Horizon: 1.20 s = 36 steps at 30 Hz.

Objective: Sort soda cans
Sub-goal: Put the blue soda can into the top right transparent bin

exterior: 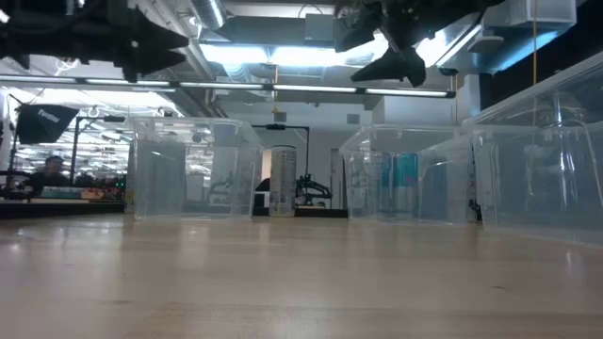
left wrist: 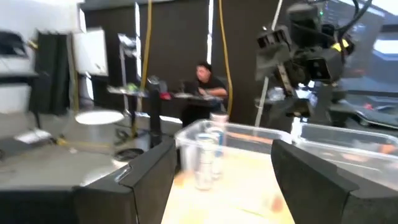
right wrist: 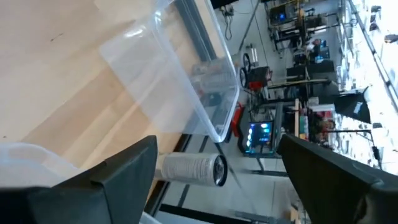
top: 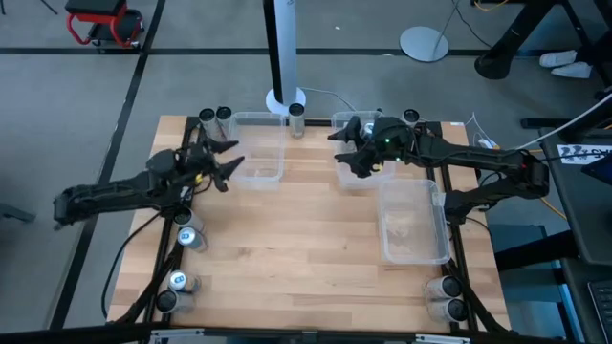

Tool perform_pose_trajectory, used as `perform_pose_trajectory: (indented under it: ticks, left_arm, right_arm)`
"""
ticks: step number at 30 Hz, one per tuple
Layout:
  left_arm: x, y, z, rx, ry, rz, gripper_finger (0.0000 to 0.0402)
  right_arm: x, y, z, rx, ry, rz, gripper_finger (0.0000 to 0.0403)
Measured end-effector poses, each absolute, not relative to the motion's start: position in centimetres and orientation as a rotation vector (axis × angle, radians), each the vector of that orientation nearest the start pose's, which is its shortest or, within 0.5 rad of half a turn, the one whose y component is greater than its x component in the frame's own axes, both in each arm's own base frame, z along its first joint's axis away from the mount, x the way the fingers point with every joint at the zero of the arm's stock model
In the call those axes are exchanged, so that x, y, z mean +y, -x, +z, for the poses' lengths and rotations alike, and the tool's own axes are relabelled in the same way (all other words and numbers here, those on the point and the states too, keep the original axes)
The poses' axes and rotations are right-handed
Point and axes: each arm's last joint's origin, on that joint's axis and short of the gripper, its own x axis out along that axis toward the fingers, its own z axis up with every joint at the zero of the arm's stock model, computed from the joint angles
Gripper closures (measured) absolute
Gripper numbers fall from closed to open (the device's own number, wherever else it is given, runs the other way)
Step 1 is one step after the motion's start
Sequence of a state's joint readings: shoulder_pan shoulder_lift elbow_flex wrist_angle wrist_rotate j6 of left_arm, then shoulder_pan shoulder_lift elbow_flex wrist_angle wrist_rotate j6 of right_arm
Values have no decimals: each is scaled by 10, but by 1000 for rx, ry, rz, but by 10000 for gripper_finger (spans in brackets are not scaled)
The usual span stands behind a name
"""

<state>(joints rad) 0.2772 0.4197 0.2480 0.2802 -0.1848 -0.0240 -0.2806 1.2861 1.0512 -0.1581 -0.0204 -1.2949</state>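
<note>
Soda cans stand upright around the table's edges: two dark ones point(top: 215, 116) at the far left corner, one silver can point(top: 297, 117) at far centre, several point(top: 182, 280) along the left edge and two point(top: 447, 296) at the near right corner. My left gripper point(top: 232, 161) hovers open above the table beside the far left clear bin point(top: 260, 158), with nothing between its fingers point(left wrist: 149, 174). My right gripper point(top: 342, 148) hovers open over the far right bin point(top: 361, 172), also holding nothing. The right wrist view shows the silver can point(right wrist: 193, 168) beyond its open fingers point(right wrist: 124, 168).
A third clear bin point(top: 413, 222) lies along the table's right side. A white pole base point(top: 285, 97) stands just beyond the far edge. The middle of the wooden table point(top: 306, 248) is bare. A person sits in the room beyond point(left wrist: 208, 81).
</note>
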Motion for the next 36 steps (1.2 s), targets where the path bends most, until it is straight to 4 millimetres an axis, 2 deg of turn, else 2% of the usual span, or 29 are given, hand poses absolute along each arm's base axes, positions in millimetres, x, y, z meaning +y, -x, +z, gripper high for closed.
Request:
perform_pose_trajectory:
  ticks: [4, 7, 10, 18, 21, 24, 31, 36]
  left_arm:
    - [35, -140, 241, 17, 80, 394, 147]
    - [28, -153, 251, 103, 108, 340, 147]
    - [20, -166, 262, 209, 112, 327, 147]
    - [0, -185, 317, 406, 150, 310, 165]
    - [-8, -181, 331, 537, 195, 307, 171]
    - [-14, -170, 334, 701, 269, 322, 175]
    - [-25, -142, 321, 1081, 553, 331, 176]
    - [-35, -128, 314, 1268, 635, 387, 176]
  right_arm:
    - [-78, -277, 323, 445, 1231, 72, 63]
    - [-73, -279, 322, 375, 1233, 122, 63]
    - [-66, -279, 314, 363, 1252, 144, 63]
    - [-63, -280, 293, 311, 1275, 98, 63]
    - [-61, -280, 289, 275, 1282, 78, 63]
    - [-59, -280, 287, 238, 1277, 65, 63]
    - [-53, -283, 291, 176, 1280, 38, 63]
    - [-38, -285, 293, 144, 1289, 59, 63]
